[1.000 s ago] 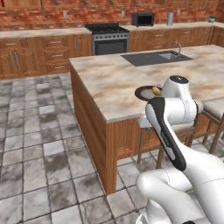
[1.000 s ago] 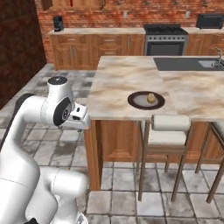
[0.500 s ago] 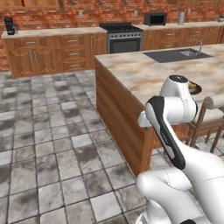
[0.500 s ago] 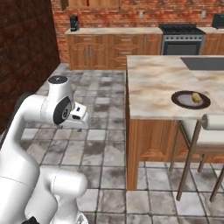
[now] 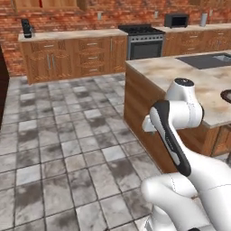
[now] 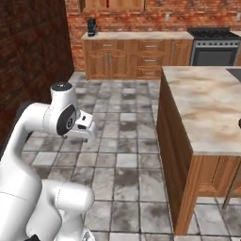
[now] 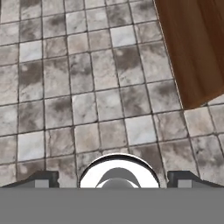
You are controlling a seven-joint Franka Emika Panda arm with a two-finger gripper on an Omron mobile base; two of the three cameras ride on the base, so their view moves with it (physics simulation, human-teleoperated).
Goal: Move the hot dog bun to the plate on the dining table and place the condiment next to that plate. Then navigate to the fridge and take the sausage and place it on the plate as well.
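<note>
The dining table (image 5: 180,72) with its marbled top stands to my right, also in the right base view (image 6: 207,103). Only a dark sliver of the plate (image 5: 227,95) shows at the picture's right edge. The bun, the condiment, the sausage and the fridge are out of view. My gripper (image 6: 87,129) is tucked close to the arm, above the tiled floor and left of the table. In the hand view my gripper (image 7: 116,179) is open, its fingertips (image 7: 43,178) wide apart with nothing between them, and the table's wooden side (image 7: 192,48) is at the upper right.
A brick-backed wall counter (image 5: 72,49) with wooden cabinets runs along the back, with a stove (image 5: 144,43), a microwave (image 5: 176,20) and a coffee maker (image 6: 92,26). A wide grey tiled floor (image 5: 67,135) lies ahead. A dark brick wall (image 6: 28,70) stands at the left.
The base has swung left, so the whole scene slid right: the table moved to the right side and the plate with the bun passed to the edge. The arm's pose is the same.
</note>
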